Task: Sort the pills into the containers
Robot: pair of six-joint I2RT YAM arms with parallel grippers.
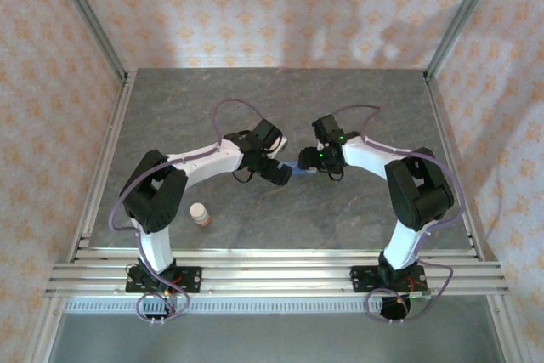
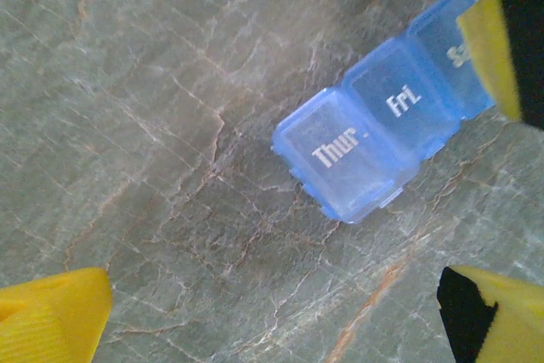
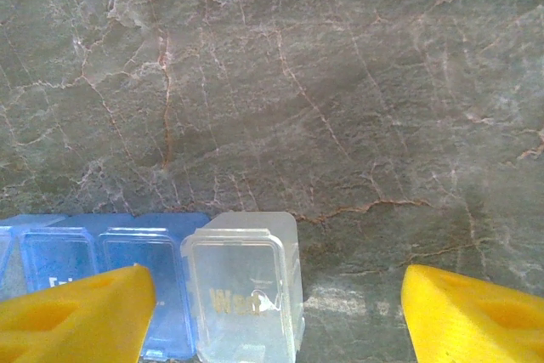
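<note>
Both wide and empty, left gripper point(image 2: 272, 320) and right gripper point(image 3: 279, 282) crowd the blue pill box point(image 2: 374, 146) mid table point(image 1: 212, 99) (its lids look shut), so 1 clumsy finger could shove that light strip sideways.

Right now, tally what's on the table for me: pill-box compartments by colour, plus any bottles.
Blue compartments: 3
Clear compartment: 1
Bottle: 1
Total: 5
</note>
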